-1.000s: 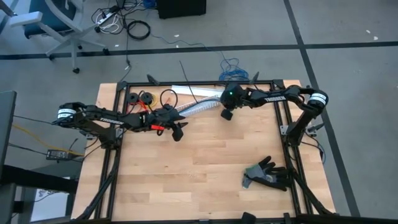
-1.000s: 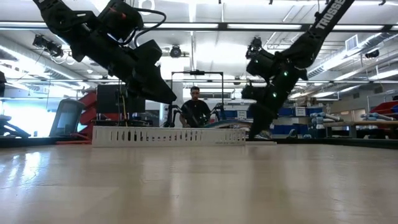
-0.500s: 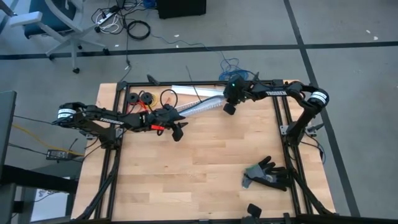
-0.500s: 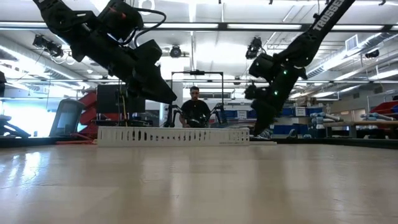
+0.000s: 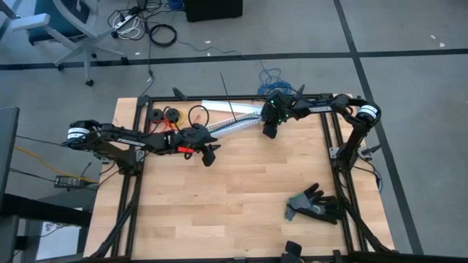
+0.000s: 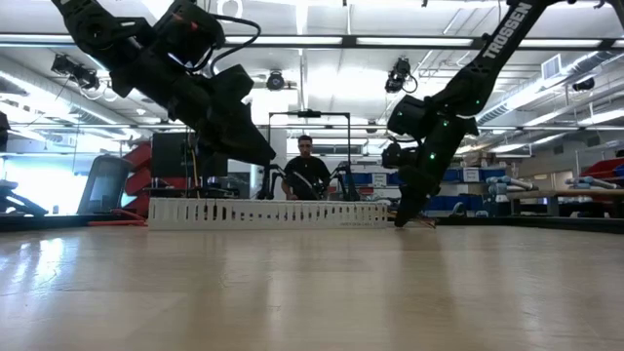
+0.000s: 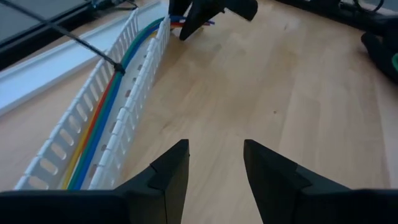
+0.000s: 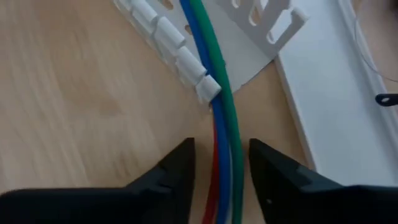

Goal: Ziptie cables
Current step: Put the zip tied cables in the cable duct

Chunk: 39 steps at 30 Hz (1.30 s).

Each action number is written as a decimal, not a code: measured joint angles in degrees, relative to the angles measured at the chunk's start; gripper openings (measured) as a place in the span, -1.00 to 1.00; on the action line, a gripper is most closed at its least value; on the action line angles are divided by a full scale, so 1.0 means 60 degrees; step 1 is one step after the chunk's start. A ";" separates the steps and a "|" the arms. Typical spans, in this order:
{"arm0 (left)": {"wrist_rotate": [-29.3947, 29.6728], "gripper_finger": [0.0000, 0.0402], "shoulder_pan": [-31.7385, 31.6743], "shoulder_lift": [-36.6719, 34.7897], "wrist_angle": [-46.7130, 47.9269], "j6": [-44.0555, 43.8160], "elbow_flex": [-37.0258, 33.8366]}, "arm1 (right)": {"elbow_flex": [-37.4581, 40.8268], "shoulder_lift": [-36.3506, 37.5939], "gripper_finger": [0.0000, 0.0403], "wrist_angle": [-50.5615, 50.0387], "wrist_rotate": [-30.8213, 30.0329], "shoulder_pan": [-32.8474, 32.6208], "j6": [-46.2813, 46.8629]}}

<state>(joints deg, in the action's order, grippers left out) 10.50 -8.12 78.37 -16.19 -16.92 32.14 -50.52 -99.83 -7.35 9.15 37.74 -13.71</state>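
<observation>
Currently right gripper jaws part-open astride the cables at the white duct end. Left gripper part-open, empty. Left wrist and high views show the ziptie around cables.

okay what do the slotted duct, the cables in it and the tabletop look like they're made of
Slotted duct: probably matte white plastic, with evenly moulded fingers and slots along both walls.
Cables: flexible wires in smooth, slightly glossy coloured sheathing, likely plastic insulation, lying side by side.
Table: pale wood, apparently butcher-block style, with visible grain, plank seams and a soft sheen.
</observation>
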 joint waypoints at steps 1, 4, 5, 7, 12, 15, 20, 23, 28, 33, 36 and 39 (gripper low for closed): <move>0.0002 -0.19 0.0000 0.0000 0.0061 0.0046 0.0000 | 0.0002 0.0010 -0.25 -0.0007 -0.0035 0.0000 -0.0044; 0.0004 -0.19 -0.0004 0.0000 0.0296 0.0265 0.0000 | 0.0004 0.0253 -0.08 -0.0127 -0.0504 0.0000 -0.0074; 0.0007 -0.19 -0.0004 0.0000 0.0318 0.0321 0.0000 | 0.0004 0.0420 -0.04 -0.0204 -0.0657 0.0000 -0.0074; 0.0022 -0.19 -0.0018 0.0000 0.0347 0.0524 0.0000 | 0.0004 0.0860 0.03 -0.0377 -0.0832 0.0000 -0.0080; 0.0449 -0.19 -0.0018 0.0000 0.0397 0.0580 0.0000 | 0.0004 0.2271 0.11 -0.0772 -0.0898 -0.0001 0.0490; 0.0966 -0.19 -0.0018 0.0000 0.0493 0.1029 0.0000 | 0.0004 0.2951 0.08 -0.1030 -0.0689 -0.0122 0.1318; 0.1834 -0.19 -0.0022 -0.0002 0.0507 0.2040 0.0000 | 0.0004 0.3373 -0.17 -0.1809 -0.0266 -0.0764 0.1610; 0.1966 -0.19 -0.0114 -0.0004 0.1211 0.2464 0.0282 | 0.0007 0.3357 -0.40 -0.2102 -0.0264 -0.1289 0.1752; 0.1974 -0.20 -0.0721 0.0014 0.5073 0.2294 0.2035 | 0.0007 0.3106 -0.78 -0.1832 -0.0262 -0.2150 0.1781; 0.1971 -0.47 -0.1404 0.0029 0.6858 0.3030 0.3125 | 0.0007 0.2312 -0.96 -0.0137 -0.0266 -0.2882 0.1550; 0.1608 -0.83 -0.1733 0.0030 0.6942 0.3966 0.3158 | 0.0007 0.1671 -0.93 0.1300 -0.0255 -0.3150 0.1291; 0.0960 -0.95 -0.2033 0.0043 0.6801 0.4258 0.3158 | 0.0007 0.1144 -0.97 0.2531 -0.0279 -0.3248 0.1101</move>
<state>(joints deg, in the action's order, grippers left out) 16.26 -20.32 78.63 24.61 8.62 51.09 -50.48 -92.97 7.83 7.47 18.25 -7.10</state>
